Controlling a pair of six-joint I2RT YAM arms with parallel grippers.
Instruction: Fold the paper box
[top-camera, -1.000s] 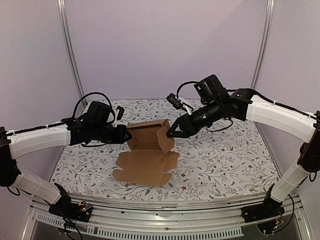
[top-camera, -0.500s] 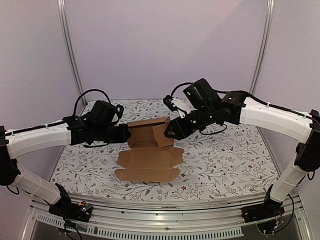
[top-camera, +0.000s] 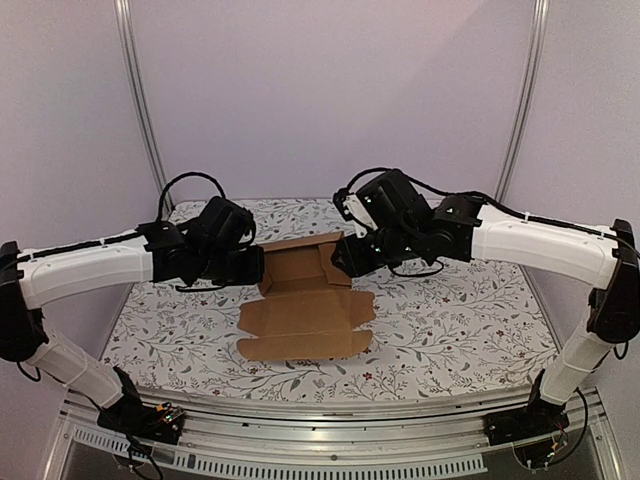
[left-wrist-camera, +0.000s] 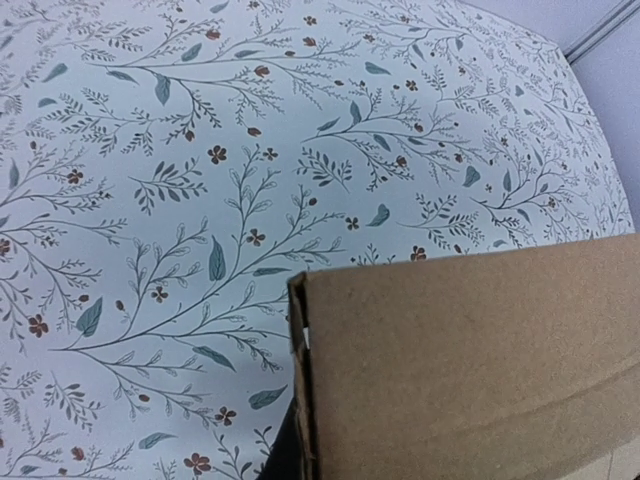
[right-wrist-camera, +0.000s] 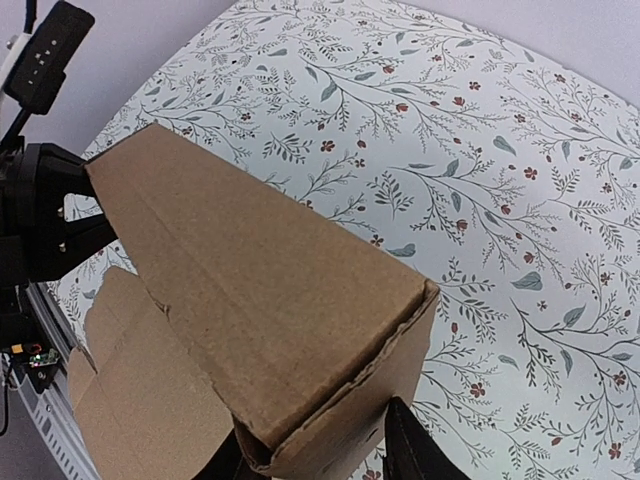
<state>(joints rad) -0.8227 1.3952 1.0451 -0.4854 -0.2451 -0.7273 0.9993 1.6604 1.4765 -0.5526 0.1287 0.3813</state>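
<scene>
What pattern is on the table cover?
Table cover: white with leafy sprigs and small reddish flowers, clearest in the left wrist view.

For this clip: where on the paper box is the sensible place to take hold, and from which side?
Probably the raised side walls of the paper box, one arm from each end: the left gripper and the right gripper sit there now. Those walls stand up as thin edges fingers can straddle; the front flap lies flat on the table.

Left arm (top-camera: 90, 265) reaching inward, right arm (top-camera: 530, 240) reaching inward, wrists near mid-table, fingers (right-wrist-camera: 415, 450) partly hidden
</scene>
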